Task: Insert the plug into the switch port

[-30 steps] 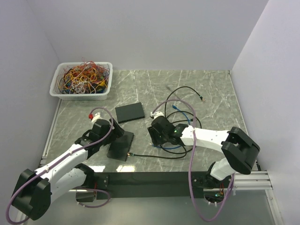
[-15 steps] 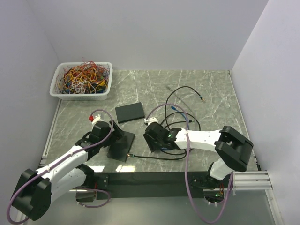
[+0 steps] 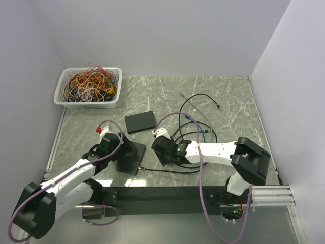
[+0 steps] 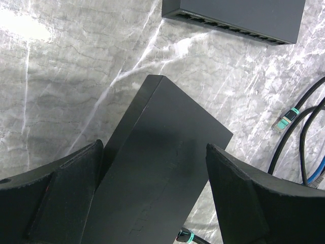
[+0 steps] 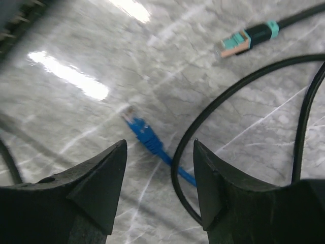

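Blue plug point(image 5: 138, 126) lies untouched before right tool point(image 5: 160, 147), fingers parted; left tool point(image 4: 155, 147) wide astride switch point(image 4: 167, 173).

white bin point(image 3: 86, 104) of tangled coloured wires point(image 3: 89, 84) at the marble table's point(image 3: 152, 94) far-left corner.

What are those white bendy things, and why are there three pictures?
They are robot arms: a left arm and a right arm, each ending in a two-finger gripper. One picture looks down from above. The other two come from small cameras on the wrists, so you see each arm's own fingers. On the table lie two black boxes, loose cables and a tray of tangled wires. The left gripper has a finger on either side of one box; I cannot tell if it squeezes. The other box shows a row of ports. The right gripper is open and empty, above a blue plug.
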Robot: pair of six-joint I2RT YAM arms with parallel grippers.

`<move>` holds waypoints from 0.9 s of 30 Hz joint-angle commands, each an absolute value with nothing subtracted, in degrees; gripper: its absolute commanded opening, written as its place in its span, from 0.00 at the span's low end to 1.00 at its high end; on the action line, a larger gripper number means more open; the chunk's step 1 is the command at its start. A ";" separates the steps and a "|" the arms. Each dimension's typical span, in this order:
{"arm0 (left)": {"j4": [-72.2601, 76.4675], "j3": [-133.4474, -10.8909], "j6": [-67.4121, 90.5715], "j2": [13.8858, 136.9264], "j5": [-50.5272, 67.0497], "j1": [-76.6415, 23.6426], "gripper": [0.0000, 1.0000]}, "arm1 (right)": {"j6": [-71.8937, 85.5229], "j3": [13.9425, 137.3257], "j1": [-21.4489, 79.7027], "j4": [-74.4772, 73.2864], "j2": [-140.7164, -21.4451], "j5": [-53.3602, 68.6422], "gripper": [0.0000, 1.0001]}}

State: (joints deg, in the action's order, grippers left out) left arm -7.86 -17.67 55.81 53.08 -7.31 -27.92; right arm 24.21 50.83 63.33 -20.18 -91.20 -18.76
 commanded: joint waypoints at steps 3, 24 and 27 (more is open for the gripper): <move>-6.06 -17.14 56.60 53.09 -5.98 -27.86 0.88 | 23.47 55.46 66.35 -22.76 -90.09 -24.26 0.63; -6.77 -16.52 56.51 53.26 -6.50 -27.86 0.88 | 23.73 50.89 66.71 -13.80 -97.21 -17.14 0.38; -6.59 -16.70 56.51 53.61 -6.42 -27.86 0.88 | 24.17 49.40 66.53 -12.66 -96.42 -16.44 0.29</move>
State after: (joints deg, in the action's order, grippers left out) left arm -7.62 -17.26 56.23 53.06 -7.38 -27.92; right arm 23.16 51.99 66.61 -13.96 -96.62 -17.91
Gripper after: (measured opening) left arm 0.881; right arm 0.311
